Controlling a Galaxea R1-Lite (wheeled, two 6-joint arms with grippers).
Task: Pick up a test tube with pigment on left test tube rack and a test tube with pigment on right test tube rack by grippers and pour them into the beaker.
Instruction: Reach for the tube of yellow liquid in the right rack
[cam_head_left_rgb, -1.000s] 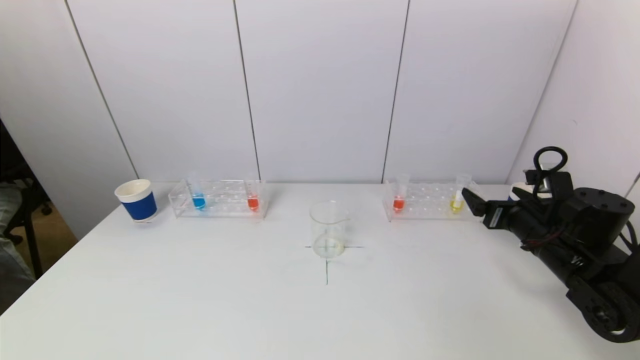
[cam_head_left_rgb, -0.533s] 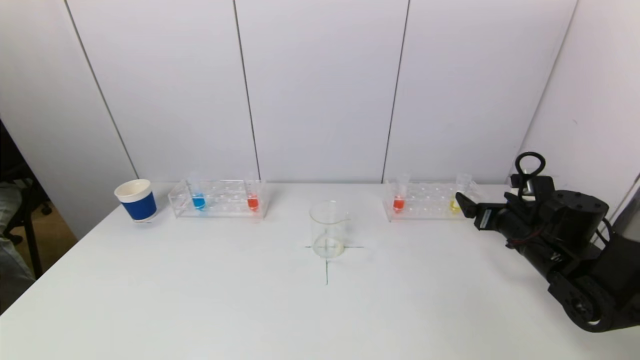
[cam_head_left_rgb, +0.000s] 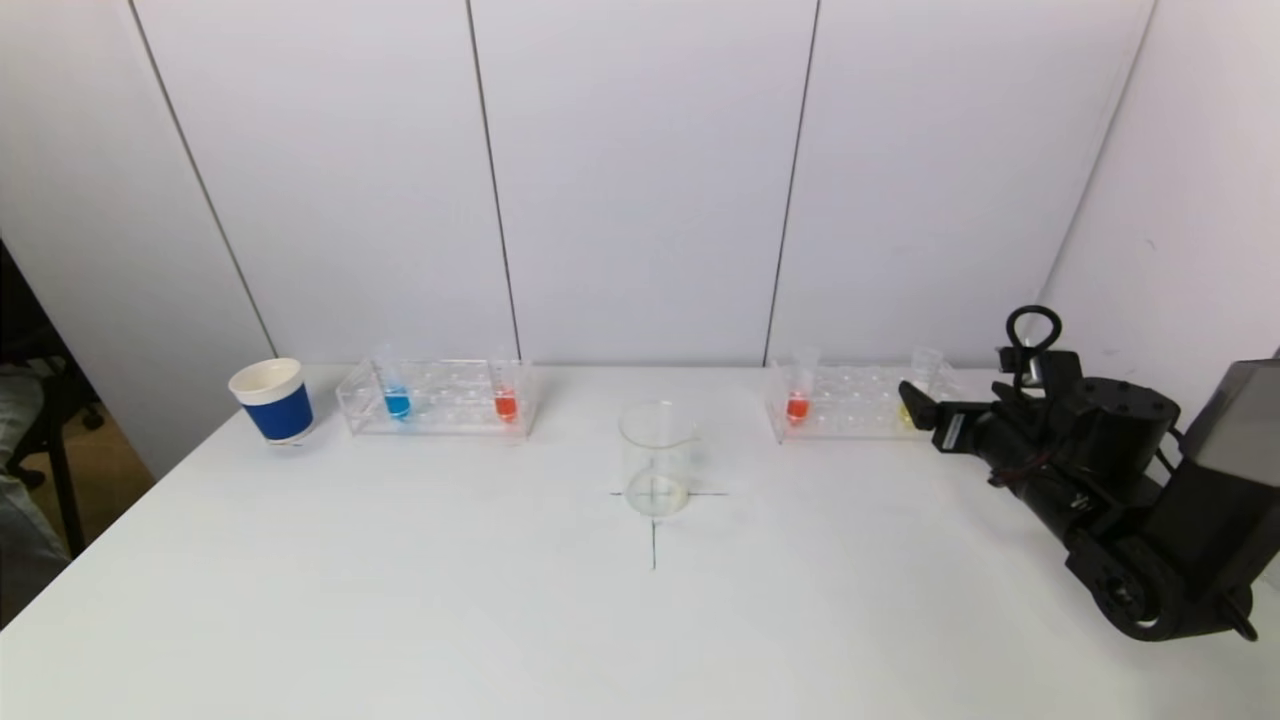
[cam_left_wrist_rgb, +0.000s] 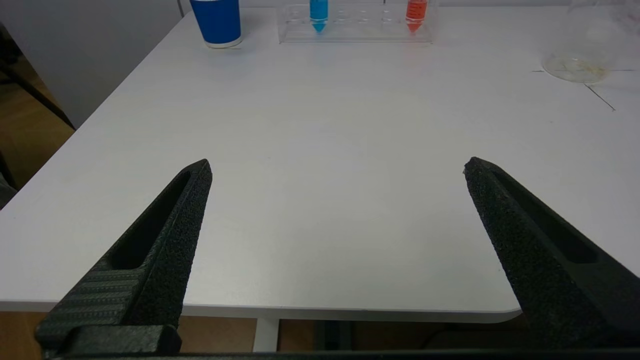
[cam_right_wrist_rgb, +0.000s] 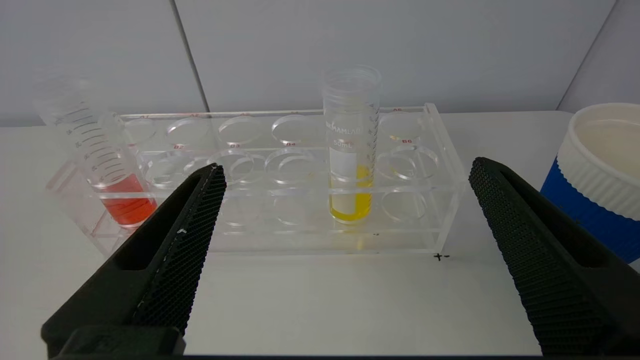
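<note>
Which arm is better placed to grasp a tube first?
Right: the right gripper is open, facing the yellow tube in the right rack. The left gripper is open near the table edge, far from its rack.

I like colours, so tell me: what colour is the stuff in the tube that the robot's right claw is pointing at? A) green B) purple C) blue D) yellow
D: in the right wrist view the open right claw faces the right rack, and the upright tube standing between its tips holds yellow liquid at the bottom.
</note>
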